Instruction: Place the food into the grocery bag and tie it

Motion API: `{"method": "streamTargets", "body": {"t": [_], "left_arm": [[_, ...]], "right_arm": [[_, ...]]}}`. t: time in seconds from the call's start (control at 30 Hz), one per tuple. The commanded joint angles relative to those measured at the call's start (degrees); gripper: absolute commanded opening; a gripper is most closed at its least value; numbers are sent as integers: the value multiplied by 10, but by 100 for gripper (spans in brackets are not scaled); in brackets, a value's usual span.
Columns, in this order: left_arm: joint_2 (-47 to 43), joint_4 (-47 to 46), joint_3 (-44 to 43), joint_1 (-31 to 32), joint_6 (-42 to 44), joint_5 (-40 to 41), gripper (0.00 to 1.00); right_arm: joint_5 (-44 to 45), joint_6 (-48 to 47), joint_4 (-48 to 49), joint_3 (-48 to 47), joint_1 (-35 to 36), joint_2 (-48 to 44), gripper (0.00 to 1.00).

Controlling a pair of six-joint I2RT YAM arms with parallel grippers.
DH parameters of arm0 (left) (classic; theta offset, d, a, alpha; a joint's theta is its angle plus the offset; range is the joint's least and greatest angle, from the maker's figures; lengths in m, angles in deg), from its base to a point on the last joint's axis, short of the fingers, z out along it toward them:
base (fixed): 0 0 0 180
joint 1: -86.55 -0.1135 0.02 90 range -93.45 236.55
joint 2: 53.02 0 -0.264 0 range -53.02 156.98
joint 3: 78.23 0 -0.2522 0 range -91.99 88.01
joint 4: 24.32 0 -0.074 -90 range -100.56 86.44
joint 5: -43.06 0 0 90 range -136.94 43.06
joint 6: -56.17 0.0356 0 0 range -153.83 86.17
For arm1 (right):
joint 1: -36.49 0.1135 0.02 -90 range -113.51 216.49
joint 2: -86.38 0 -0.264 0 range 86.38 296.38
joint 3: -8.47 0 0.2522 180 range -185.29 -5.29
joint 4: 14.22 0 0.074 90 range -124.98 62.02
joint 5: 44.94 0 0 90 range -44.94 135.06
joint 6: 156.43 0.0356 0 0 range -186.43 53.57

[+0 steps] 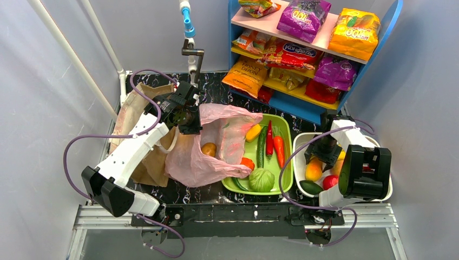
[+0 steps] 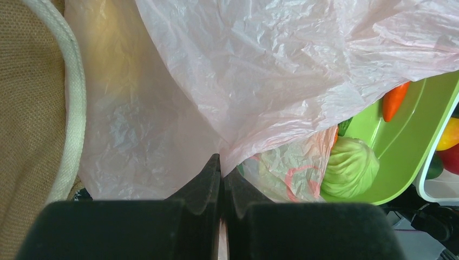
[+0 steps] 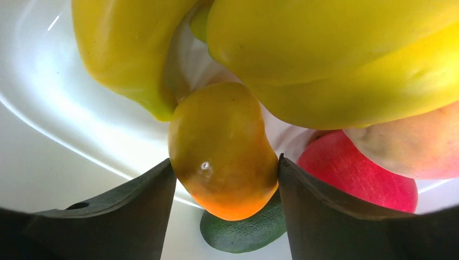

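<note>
Grey walls (image 1: 38, 81) are enclosing the black marbled table (image 1: 214, 89). The left gripper (image 2: 221, 162) is pinching the pink grocery bag (image 1: 195, 162), which is lying against a green tray (image 1: 287, 176). In the white tub (image 1: 297, 142), the right gripper (image 3: 225, 162) is straddling an orange mango (image 3: 222, 130), its fingers touching both sides. Whether it is holding firmly cannot be told. A snack shelf (image 1: 308, 114) is standing behind.

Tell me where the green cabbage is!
The cabbage sits at the near end of the green tray, mid-table in the top view, just right of the pink bag.
</note>
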Motion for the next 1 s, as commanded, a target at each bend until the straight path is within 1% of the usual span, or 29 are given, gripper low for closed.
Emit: {"method": "streamTargets", "body": {"t": [0.0, 0.1, 0.2, 0.23, 0.3, 0.37, 0.4, 0.53, 0.6, 0.7, 0.97], "left_arm": [[-13, 17, -3, -2, 6, 11, 0], [-10, 17, -6, -3, 6, 11, 0], [-7, 16, -9, -3, 6, 11, 0], [-5, 16, -10, -3, 6, 11, 0], [-3, 12, -12, -3, 6, 10, 0], [1, 11, -17, -3, 6, 7, 0], [4, 10, -20, -3, 6, 6, 0], [12, 9, -28, -3, 5, 2, 0], [14, 10, -32, -3, 5, -1, 0], [17, 9, -36, -3, 4, -4, 0], [15, 12, -36, -3, 2, -6, 0]], "right_arm": [[-6, -6, 6, -1, -4, 4, 68], [-9, -6, 4, -2, -4, -9, 53], [-20, -10, -7, -13, -3, -24, 34], [-26, -15, -10, -19, -3, -29, 30], [-37, -23, -18, -35, -3, -43, 27], [-41, -30, -29, -55, -3, -53, 12], [-49, -34, -32, -64, -3, -59, 9], [-87, -39, -44, -103, -3, -87, 8], [-120, -31, -50, -122, -3, -100, 8], [-163, -21, -52, -148, -3, -118, 1], [-282, -5, -28, -197, 3, -167, 2]]}}
